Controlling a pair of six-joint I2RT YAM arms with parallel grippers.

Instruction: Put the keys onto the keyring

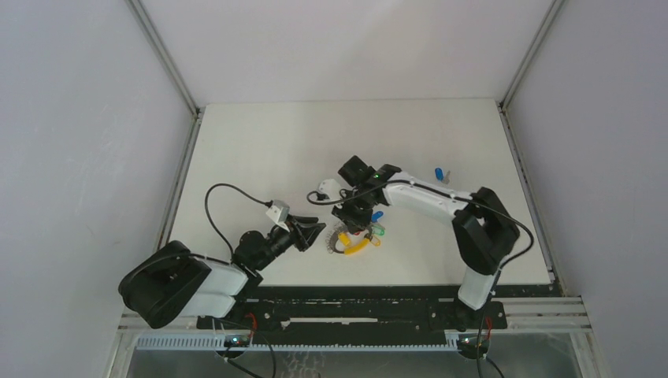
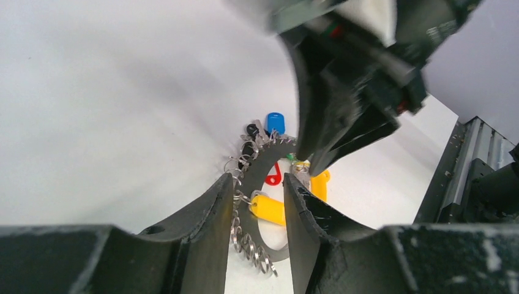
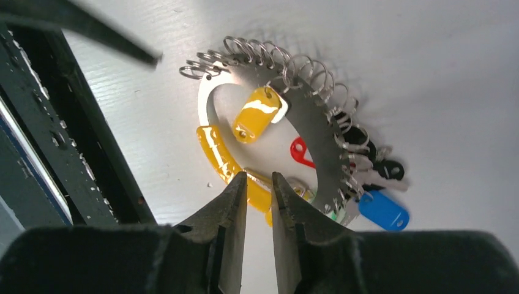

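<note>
The keyring lies near the table's front middle. It is a flat silver ring edged with small wire loops, carrying yellow, red, black and blue capped keys. My left gripper is low at its left side, open, its jaws in the air beside the ring. My right gripper is over the ring's far side, open only a narrow slit, with its tips in the air short of a yellow strip. A loose blue-capped key lies to the right. I cannot pick out a loose yellow-orange key.
A black rail runs along the table's near edge, close in front of the keyring. Grey walls close in the white table on three sides. The left arm's cable loops over the table at the left.
</note>
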